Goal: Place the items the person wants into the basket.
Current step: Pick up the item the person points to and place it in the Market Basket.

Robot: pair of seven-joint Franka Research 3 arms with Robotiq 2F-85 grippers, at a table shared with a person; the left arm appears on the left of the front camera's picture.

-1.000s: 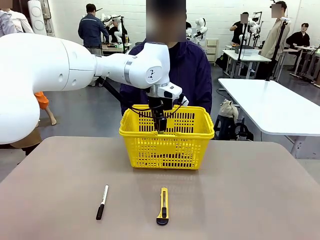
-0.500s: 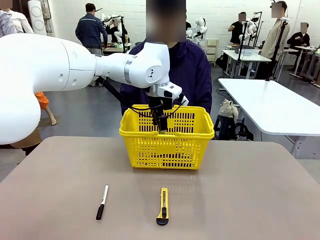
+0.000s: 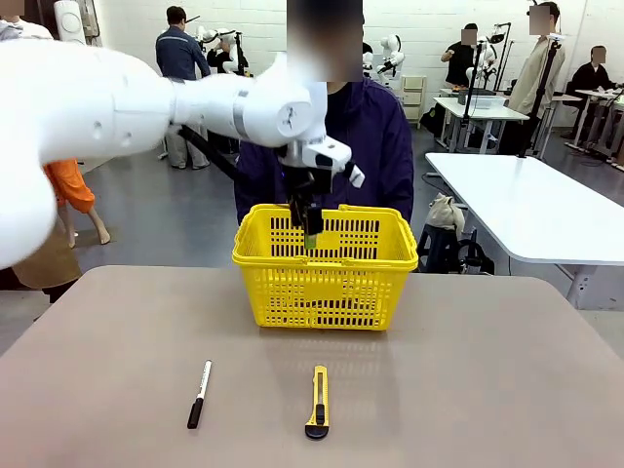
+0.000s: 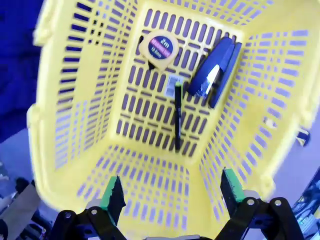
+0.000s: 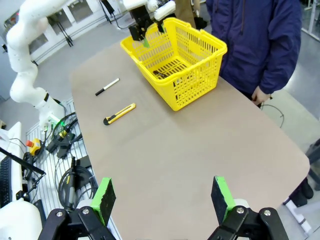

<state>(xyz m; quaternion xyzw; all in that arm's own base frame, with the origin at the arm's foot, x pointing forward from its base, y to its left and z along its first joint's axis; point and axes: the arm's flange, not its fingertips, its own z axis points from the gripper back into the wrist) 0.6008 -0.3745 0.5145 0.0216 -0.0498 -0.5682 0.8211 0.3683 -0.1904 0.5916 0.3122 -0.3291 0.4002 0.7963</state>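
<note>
Inside basket (image 4: 75,100): tape measure (image 4: 159,46) ("2m").

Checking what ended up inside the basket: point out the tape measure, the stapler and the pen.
tape measure (image 4: 159,46), left wrist view, on its round labelled face.
stapler (image 4: 215,72), left wrist view, on the top arm.
pen (image 4: 177,116), left wrist view, on the middle of its barrel.

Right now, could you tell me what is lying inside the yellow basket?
Inside the basket lie a tape measure, a stapler and a pen. Nothing appears covered.
</note>
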